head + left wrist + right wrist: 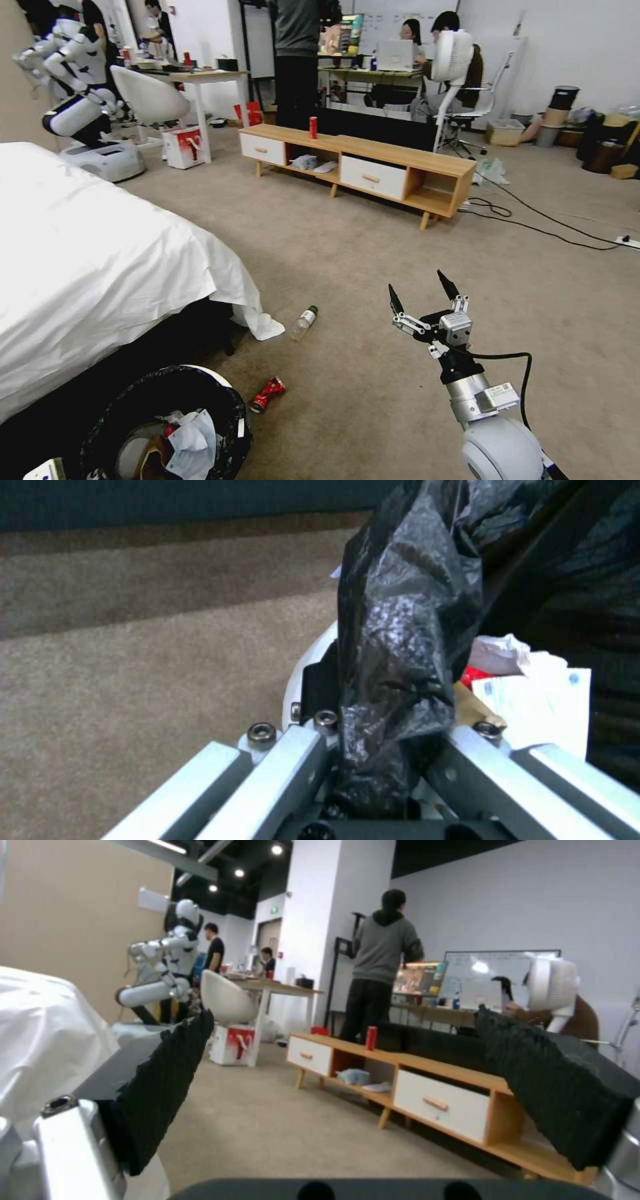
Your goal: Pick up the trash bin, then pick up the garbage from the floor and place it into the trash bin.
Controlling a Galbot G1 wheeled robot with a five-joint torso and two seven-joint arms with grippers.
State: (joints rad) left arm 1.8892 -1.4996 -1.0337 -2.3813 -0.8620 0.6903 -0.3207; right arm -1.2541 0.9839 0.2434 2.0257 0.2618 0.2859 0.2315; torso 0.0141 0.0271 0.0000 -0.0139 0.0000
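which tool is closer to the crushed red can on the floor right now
Left. The left tool is clamped on the trash bin rim, and the crushed red can lies on the carpet just beside that bin. The right tool hangs open, raised above bare carpet farther off to the can's right.

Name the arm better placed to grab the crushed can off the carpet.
Right, probably. The right gripper hangs open and empty over the carpet, near the crushed can. The left gripper is clamped on the trash bin bag.

Open carpet ahead, bed blocking left side
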